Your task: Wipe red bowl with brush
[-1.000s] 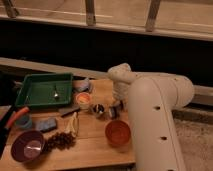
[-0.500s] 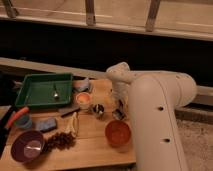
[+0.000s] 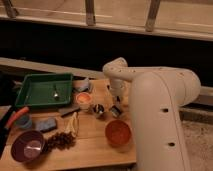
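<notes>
The red bowl (image 3: 118, 132) sits near the front right of the wooden table (image 3: 90, 150), glossy orange-red with a lighter inside. My gripper (image 3: 116, 110) hangs at the end of the bulky white arm (image 3: 155, 115), low over the table just behind the bowl and a little above its far rim. It is shut. What, if anything, sits between its fingers is hidden by the wrist. The brush does not show anywhere in the camera view.
A small orange-rimmed cup (image 3: 84, 100) and a dark round object (image 3: 98, 109) stand left of the gripper. Further left are a green tray (image 3: 30, 97) holding a spoon, a dark-handled knife (image 3: 67, 111), a purple bowl (image 3: 27, 146) and an orange-handled tool (image 3: 17, 116).
The gripper has closed over the last second. The arm has risen a little behind the red bowl.
</notes>
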{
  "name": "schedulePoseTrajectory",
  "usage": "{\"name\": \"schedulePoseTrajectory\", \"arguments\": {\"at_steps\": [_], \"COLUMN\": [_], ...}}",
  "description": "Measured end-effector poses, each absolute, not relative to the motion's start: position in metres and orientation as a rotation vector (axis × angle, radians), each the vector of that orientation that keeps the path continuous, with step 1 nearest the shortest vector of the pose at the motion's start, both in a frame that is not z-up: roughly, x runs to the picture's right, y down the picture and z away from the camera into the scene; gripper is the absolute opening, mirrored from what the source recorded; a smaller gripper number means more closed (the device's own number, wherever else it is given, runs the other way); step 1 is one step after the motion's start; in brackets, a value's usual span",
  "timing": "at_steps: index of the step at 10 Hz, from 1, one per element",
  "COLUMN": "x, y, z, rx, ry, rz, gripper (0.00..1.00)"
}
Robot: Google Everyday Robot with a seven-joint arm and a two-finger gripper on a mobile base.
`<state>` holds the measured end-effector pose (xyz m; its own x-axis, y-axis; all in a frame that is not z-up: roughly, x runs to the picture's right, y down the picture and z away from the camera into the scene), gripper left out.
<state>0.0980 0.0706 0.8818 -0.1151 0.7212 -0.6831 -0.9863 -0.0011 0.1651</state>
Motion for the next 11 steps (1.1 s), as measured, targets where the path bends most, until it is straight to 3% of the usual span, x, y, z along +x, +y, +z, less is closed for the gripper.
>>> {"name": "schedulePoseTrajectory", "arguments": {"at_steps": [5,11], "x": [0.095,0.125], "y": [0.072,0.103], "z": [0.846,0.819], "rx": [-0.471,-0.579], "ry": [0.700,0.677], "rz": [1.517,1.457], "gripper": [0.00,0.00]}}
